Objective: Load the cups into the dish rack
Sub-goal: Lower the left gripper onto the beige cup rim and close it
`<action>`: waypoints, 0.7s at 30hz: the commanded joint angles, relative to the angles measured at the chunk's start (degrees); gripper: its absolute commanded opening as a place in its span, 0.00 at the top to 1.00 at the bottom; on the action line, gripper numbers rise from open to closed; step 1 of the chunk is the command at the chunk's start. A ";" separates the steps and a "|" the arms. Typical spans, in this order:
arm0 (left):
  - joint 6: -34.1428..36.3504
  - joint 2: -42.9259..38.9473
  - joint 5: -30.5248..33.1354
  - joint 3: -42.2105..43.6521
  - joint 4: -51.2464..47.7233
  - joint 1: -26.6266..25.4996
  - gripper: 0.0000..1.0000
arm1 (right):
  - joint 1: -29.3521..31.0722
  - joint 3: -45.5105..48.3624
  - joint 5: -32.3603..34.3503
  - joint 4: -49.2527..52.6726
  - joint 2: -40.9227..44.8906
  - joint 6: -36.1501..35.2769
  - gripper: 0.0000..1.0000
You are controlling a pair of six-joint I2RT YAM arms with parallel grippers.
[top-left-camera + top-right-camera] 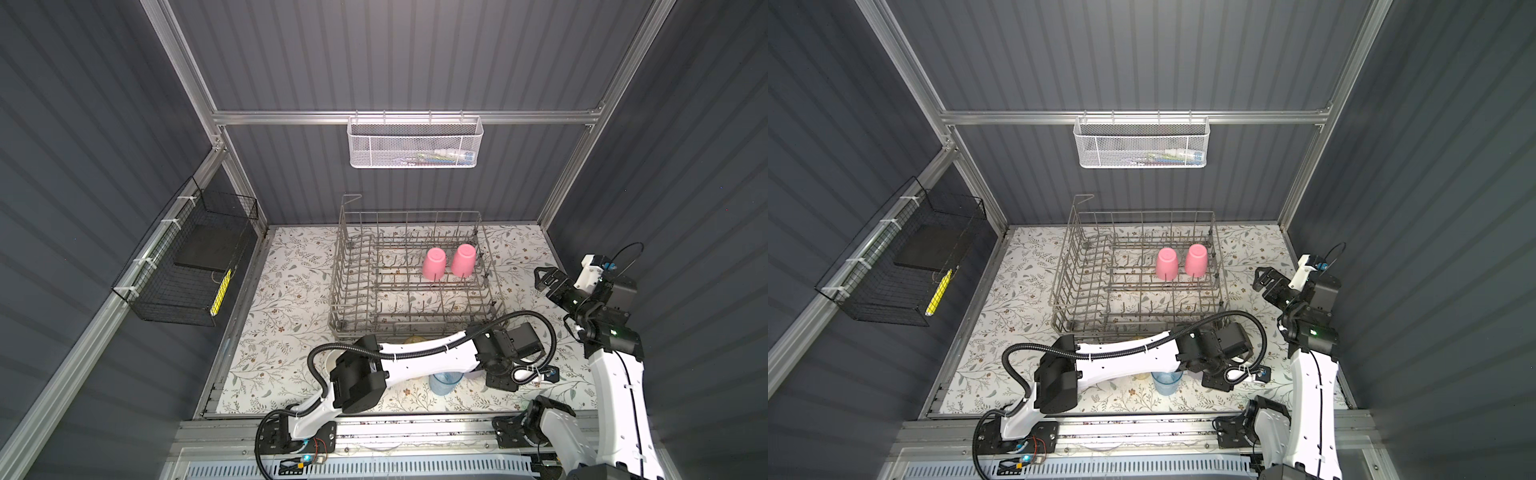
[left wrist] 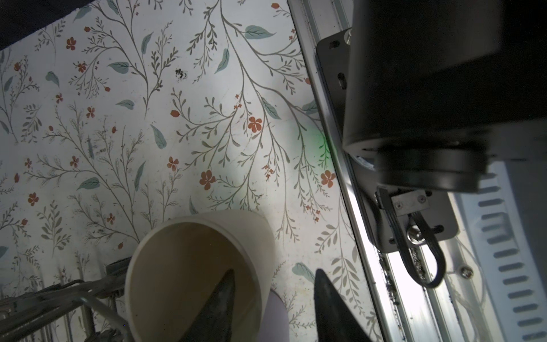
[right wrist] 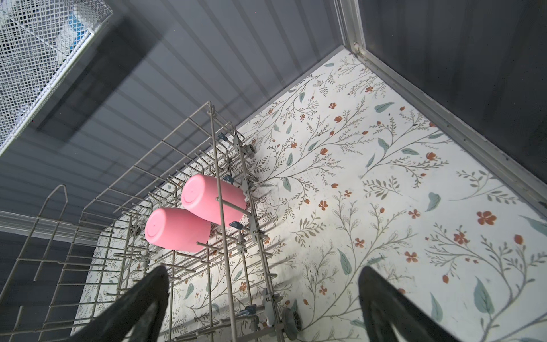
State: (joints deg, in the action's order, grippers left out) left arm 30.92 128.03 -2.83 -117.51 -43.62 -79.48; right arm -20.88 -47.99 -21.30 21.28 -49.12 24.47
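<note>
Two pink cups [image 1: 434, 264] [image 1: 463, 259] stand upside down on the tines at the back right of the grey wire dish rack [image 1: 338, 291]; the right wrist view shows them too [image 3: 174, 229] [image 3: 211, 198]. My left arm reaches across to the front right. In the left wrist view my left gripper [image 2: 275, 271] straddles the rim of a beige cup [image 2: 189, 266]: one finger is inside, the other stands outside, apart from the wall. A lilac cup [image 2: 273, 319] peeks out beside it. A clear blue tumbler [image 1: 445, 382] stands below that arm. My right gripper [image 3: 263, 269] hangs open and empty beside the rack.
A white mesh basket [image 1: 415, 143] hangs on the back wall and a black wire basket [image 1: 187, 266] on the left wall. The right arm's base [image 2: 414, 88] and the aluminium front rail [image 2: 334, 165] lie close to my left gripper. Rack wires [image 2: 59, 293] are next to the beige cup.
</note>
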 commanded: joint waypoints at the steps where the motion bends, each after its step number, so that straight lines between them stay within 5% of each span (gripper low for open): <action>1: 1.08 1.99 1.59 -2.52 -0.45 -0.11 0.58 | -0.39 0.70 -1.19 -1.24 0.25 0.30 0.01; 21: 2.02 4.73 -0.27 -6.17 -3.48 -0.10 0.82 | -0.92 1.23 -2.95 -2.12 -0.53 0.67 0.01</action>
State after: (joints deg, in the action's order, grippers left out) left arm 31.99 131.83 -1.23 -121.84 -45.06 -79.46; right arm -21.45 -47.35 -23.42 20.16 -49.54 25.10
